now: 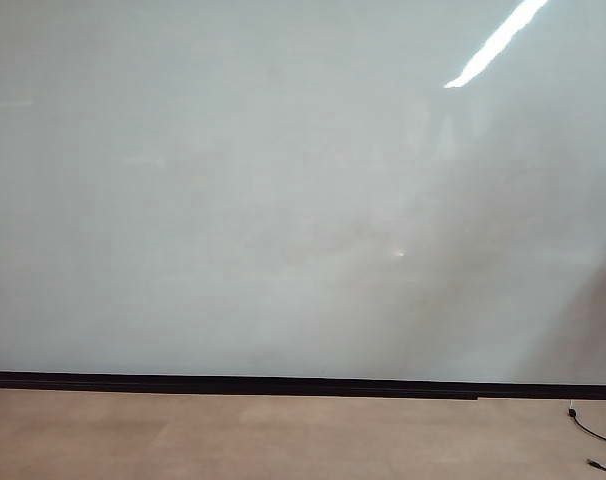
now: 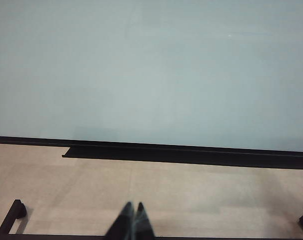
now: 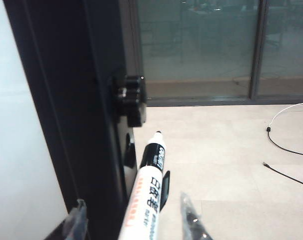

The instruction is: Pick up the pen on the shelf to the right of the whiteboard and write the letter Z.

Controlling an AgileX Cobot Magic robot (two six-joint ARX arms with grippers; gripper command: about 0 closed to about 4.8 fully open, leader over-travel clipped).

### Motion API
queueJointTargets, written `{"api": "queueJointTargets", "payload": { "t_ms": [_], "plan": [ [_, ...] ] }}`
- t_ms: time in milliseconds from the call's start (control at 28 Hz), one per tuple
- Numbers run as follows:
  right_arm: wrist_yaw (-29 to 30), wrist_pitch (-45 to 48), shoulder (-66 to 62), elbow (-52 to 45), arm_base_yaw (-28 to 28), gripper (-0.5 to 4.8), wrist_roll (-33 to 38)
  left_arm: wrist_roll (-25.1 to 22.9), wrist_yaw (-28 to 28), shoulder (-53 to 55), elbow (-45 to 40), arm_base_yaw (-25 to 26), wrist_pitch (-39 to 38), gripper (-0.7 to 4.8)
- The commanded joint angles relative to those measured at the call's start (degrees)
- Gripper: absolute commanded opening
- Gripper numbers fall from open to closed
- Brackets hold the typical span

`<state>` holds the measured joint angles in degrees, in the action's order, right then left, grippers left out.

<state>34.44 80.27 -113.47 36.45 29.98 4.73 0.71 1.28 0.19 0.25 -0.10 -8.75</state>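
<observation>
The right gripper's (image 3: 134,220) clear fingers (image 3: 191,220) are flanking the pen (image 3: 146,195) without visibly touching it, beside the whiteboard's (image 1: 283,200) black frame (image 3: 71,100). The left gripper (image 2: 132,220) is hanging with fingers pressed together at the bottom centre, above the floor (image 2: 191,195).

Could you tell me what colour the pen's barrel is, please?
The pen has a white barrel with black and red print, black towards the tip; the right wrist view shows it best.

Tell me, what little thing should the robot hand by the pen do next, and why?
Probably finish closing. In the right wrist view the pen stands between the right gripper's fingers, with gaps showing on both sides, so it doesn't look pinched yet. The whiteboard has no writing. The left gripper is shut, low over the floor, not helping.
</observation>
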Motion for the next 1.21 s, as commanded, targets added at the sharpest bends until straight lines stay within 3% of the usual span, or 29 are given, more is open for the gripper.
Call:
{"api": "queueJointTargets", "payload": {
  "t_ms": [36,286,321,357,393,1214],
  "plan": [
    [-0.24,0.94,0.20,0.22,0.07,2.41,0.20,-0.26,0.02,0.00,0.13,0.00,0.63,-0.04],
    [-0.44,0.94,0.20,0.22,0.07,2.39,0.20,-0.26,0.02,0.00,0.13,0.00,0.63,-0.05],
    [-0.44,0.94,0.20,0.22,0.07,2.14,0.17,-0.26,0.02,0.00,0.13,0.00,0.63,-0.05],
    [-0.33,0.94,0.20,0.22,0.07,-0.28,-0.57,-0.26,0.02,0.00,0.13,0.00,0.63,-0.05],
    [-0.33,0.94,0.22,0.24,0.04,-0.07,-0.76,-0.26,0.02,0.00,0.13,-0.02,0.63,-0.04],
    [0.15,1.03,0.42,1.49,0.39,-0.06,-2.19,-0.26,0.02,0.00,0.13,-0.02,0.63,-0.05]
  ]
}}
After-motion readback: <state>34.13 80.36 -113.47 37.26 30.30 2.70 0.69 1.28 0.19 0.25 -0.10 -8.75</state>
